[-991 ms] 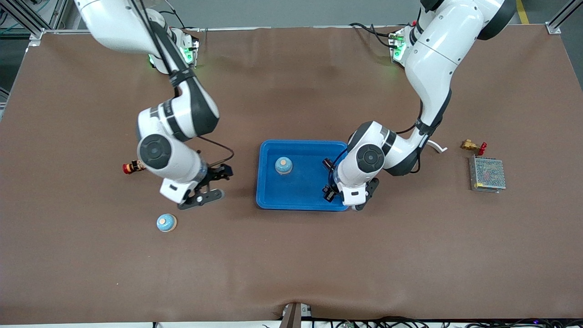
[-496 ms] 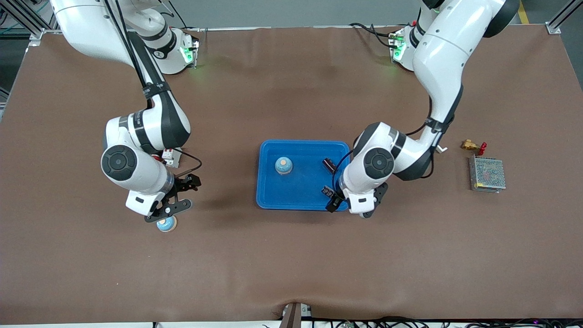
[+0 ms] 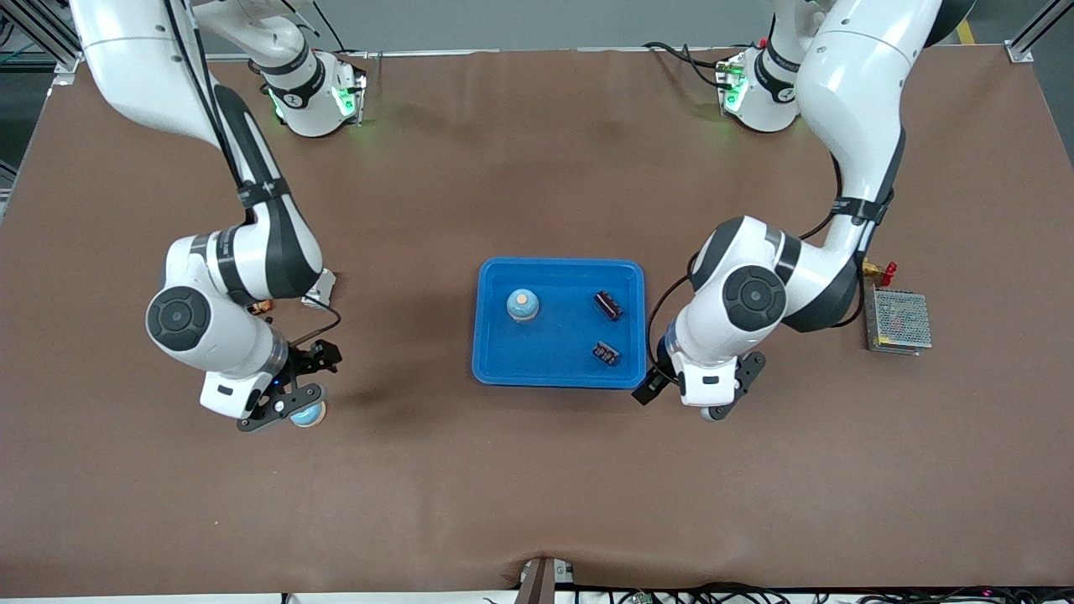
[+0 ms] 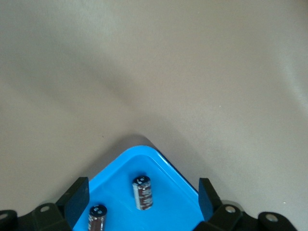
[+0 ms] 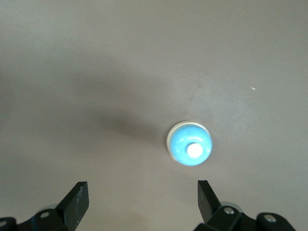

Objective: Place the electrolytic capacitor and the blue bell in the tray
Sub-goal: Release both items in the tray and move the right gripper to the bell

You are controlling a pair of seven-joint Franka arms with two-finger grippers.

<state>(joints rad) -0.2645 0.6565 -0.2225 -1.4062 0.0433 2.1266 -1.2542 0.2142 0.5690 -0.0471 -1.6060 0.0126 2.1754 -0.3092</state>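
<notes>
R gripper hangs over the small round blue bell with a pale centre knob that sits on the brown bench, toward the right arm's end and well apart from the tray. Its jaws are spread wide w/ nothing between them; in the right wrist view the bell sits ahead of the fingers and off toward one finger, not centred in the gap.

Step in hand, as I judge it: line up and grab this bell. To do it well: shift the gripper so the knob sits midway between the fingers, come straight down, close low on the round body, not on the knob. The dome looks smooth, so an off-centre pinch could squirt it sideways. Lift clear of the rim before carrying it across.

L gripper is over bare bench just beside the tray's corner nearest the camera at the left arm's end, jaws spread, empty, still moving up and away from the tray.

Shallow bright-blue rectangular plastic tray at mid bench holds three things: another blue bell standing upright, and two dark cylindrical electrolytic capacitors lying on their sides, apart from each other, toward the left arm's end of the tray. Both show in the left wrist view too.
</notes>
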